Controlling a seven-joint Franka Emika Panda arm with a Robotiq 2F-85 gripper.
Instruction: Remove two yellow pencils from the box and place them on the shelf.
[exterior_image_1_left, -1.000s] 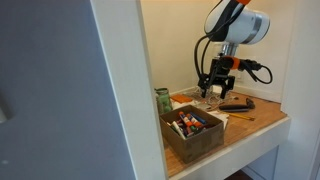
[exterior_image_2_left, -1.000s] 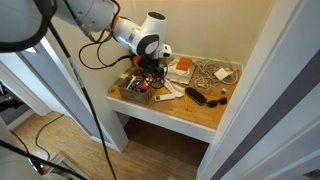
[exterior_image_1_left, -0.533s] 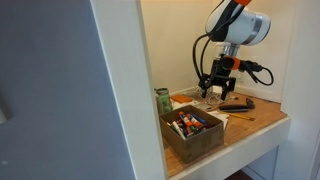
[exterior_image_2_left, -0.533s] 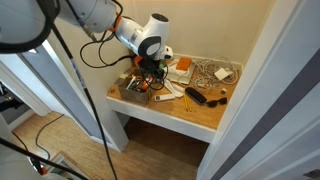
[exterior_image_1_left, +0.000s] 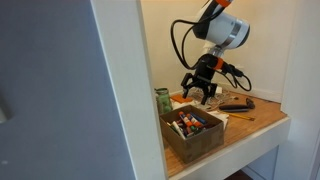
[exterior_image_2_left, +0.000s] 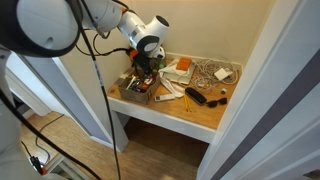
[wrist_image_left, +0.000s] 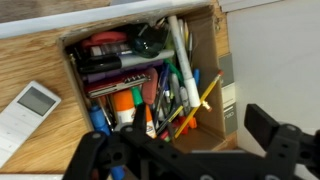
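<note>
The olive-brown box is full of pens and markers and fills the wrist view. It stands at the front end of the wooden shelf in both exterior views. A thin yellow pencil leans diagonally along the box's right inner side. I cannot make out a second one among the pens. My gripper is open and empty, hovering above the box's far end, and it shows in both exterior views.
A white remote-like device lies on the shelf beside the box. A green cup stands behind the box. Black objects and a tangle of white cables lie further along the shelf. White walls close in the shelf.
The gripper has moved from above the middle of the shelf toward the box and now hangs over it, turned at a new angle. The box and pens have not moved.
</note>
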